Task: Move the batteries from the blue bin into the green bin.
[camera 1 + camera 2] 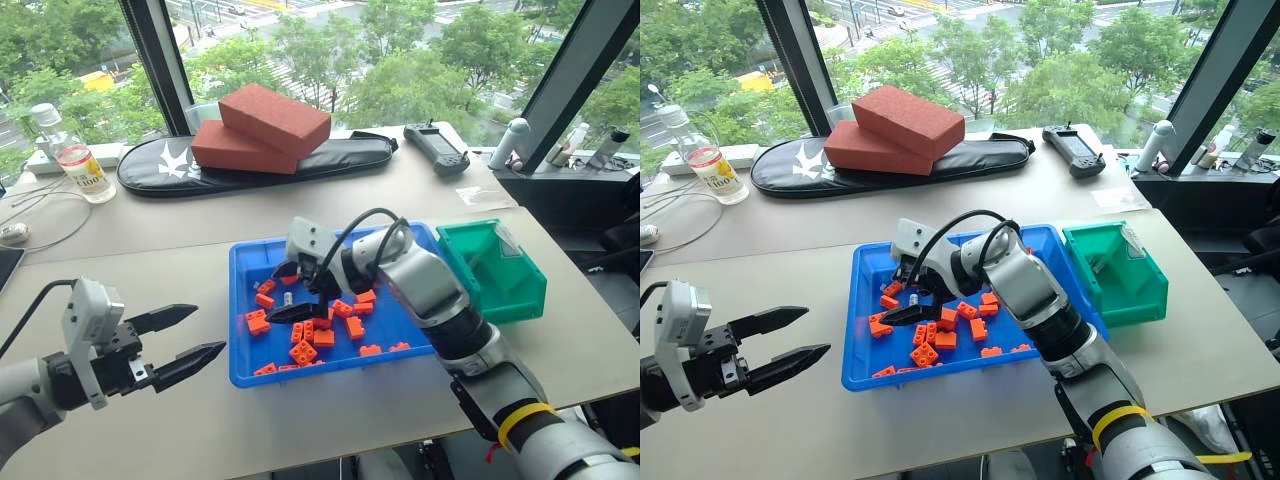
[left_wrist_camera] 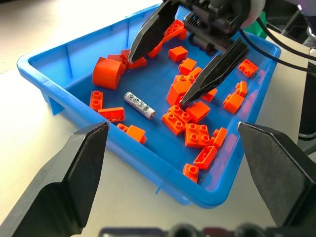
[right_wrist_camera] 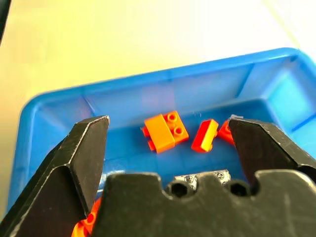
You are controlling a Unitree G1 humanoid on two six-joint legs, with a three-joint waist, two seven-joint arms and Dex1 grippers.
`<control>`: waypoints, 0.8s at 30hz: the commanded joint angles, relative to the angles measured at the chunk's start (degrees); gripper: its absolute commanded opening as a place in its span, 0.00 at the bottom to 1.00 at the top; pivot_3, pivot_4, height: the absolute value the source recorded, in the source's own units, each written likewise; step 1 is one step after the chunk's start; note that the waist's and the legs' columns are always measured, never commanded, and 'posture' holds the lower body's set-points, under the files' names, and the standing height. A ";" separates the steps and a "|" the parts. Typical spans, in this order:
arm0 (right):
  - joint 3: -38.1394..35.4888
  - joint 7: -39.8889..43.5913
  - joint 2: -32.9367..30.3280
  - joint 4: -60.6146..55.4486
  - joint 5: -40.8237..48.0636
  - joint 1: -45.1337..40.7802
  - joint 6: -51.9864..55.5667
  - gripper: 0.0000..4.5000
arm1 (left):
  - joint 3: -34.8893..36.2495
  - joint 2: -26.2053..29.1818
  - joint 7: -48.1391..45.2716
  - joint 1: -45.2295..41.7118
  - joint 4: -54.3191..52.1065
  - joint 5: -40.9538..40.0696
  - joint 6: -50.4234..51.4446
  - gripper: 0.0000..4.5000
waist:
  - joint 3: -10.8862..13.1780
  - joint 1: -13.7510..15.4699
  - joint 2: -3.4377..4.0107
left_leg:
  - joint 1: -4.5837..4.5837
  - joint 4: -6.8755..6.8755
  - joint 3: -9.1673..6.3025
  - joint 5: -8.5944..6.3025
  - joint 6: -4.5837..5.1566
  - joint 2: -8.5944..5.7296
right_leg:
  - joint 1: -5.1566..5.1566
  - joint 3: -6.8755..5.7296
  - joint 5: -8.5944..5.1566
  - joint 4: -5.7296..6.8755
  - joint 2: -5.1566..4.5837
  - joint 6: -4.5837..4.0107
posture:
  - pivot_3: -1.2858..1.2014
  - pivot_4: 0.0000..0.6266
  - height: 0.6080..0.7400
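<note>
The desk (image 1: 150, 250) carried the blue bin (image 1: 245, 375), strewn with orange bricks (image 1: 303, 352), and the green bin (image 1: 520, 300) sat just beside it. Over the tray the right hand (image 1: 288, 292) hung spread wide (nothing held), a battery (image 2: 139, 104) lying below, while the left hand (image 1: 195, 335) gaped open off the tray.

A pale tabletop (image 1: 200, 420) carries the blue bin (image 1: 240, 330) near its middle, with the green bin (image 1: 520, 295) touching its right end. On a second tabletop (image 1: 300, 205) behind lie a black flat bag (image 1: 150, 170), a plastic bottle (image 1: 80, 160), a handheld controller (image 1: 437, 148) and white cables (image 1: 45, 215).
</note>
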 commanded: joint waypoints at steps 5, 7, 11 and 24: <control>-0.64 -24.57 5.44 -13.37 -7.45 4.55 21.36 0.99 | 2.40 -0.60 1.15 1.11 -2.29 -1.43 0.15 1.00 | 0.00 0.18 0.00 | -0.05 0.00 0.00 0.00 -0.01 -0.01 | -0.10 0.01 -0.02 0.05 0.00 -0.03 | 0.52 0.24 1.00; 1.03 -26.74 6.23 -14.83 -7.02 4.75 22.60 0.99 | 2.15 -0.44 1.35 1.00 -2.32 -1.76 0.39 1.00 | 0.00 0.20 0.00 | -0.05 0.00 0.00 0.00 -0.01 0.00 | -0.11 0.00 -0.02 0.04 0.00 -0.04 | 0.52 0.24 1.00; 2.24 -28.23 6.70 -14.38 -4.58 3.99 22.86 0.99 | 1.70 0.09 1.63 0.45 -1.91 -2.10 0.62 1.00 | 0.00 0.18 0.00 | -0.05 0.00 0.00 0.00 -0.01 0.00 | -0.10 0.00 -0.02 0.03 0.00 -0.04 | 0.52 0.24 1.00; 4.92 -31.23 11.91 -6.95 2.09 5.07 22.65 0.99 | 5.17 0.54 1.30 3.22 -3.61 -4.62 2.36 1.00 | 0.00 -0.26 0.00 | -0.05 -0.01 0.00 0.00 0.00 0.01 | -0.09 -0.01 -0.03 0.02 0.00 -0.05 | 0.52 0.24 1.00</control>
